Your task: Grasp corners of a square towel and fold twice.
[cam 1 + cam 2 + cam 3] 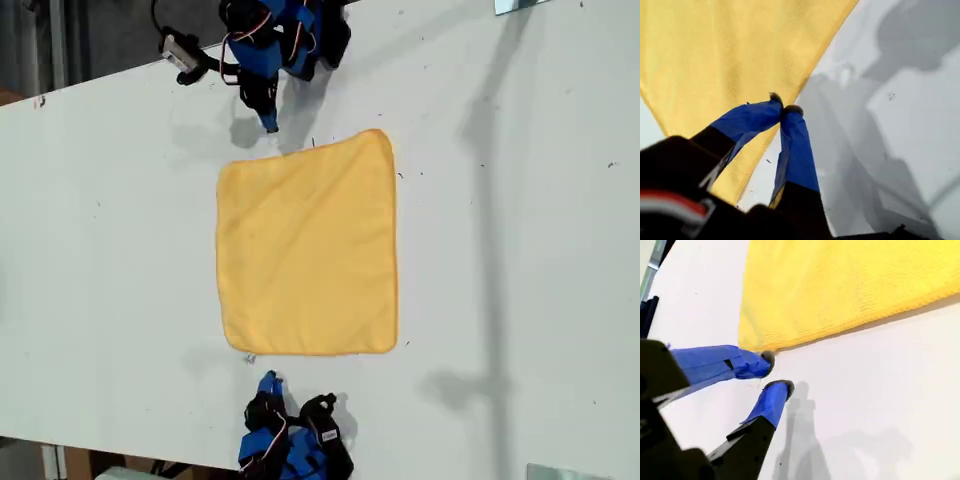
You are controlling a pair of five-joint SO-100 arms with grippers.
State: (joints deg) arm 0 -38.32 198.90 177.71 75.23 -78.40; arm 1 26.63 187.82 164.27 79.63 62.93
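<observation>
Yellow-orange and soft, one square towel (305,245) lies spread flat and unfolded on one white table (520,250), no edge lifted. All four of its corners (378,137) show in the exterior view, each rounded and resting on the tabletop. One tiny pale tag (250,357) sticks out from the towel's hem, beside the corner nearest the exterior view's lower left.

Two arms stand on opposite sides of the towel, each with one blue-taped gripper pointing in toward it.

My first gripper (268,381) sits just off the towel's tagged edge, close to the tag and apart from the cloth. In the first wrist view the two tips of this gripper (783,107) meet with no gap between them. They hang over the line where the towel (730,50) ends and bare table begins, and nothing is pinched between them. No tag shows beside that hem.

My second gripper (270,122) is off the opposite edge, near the towel's corner toward the exterior view's upper left. Its jaws (774,373) stand a little apart and hold nothing. One fingertip (767,360) is just beside the rounded corner of the towel (840,285); I cannot tell whether it touches. The other fingertip (780,386) is over bare table.
</observation>
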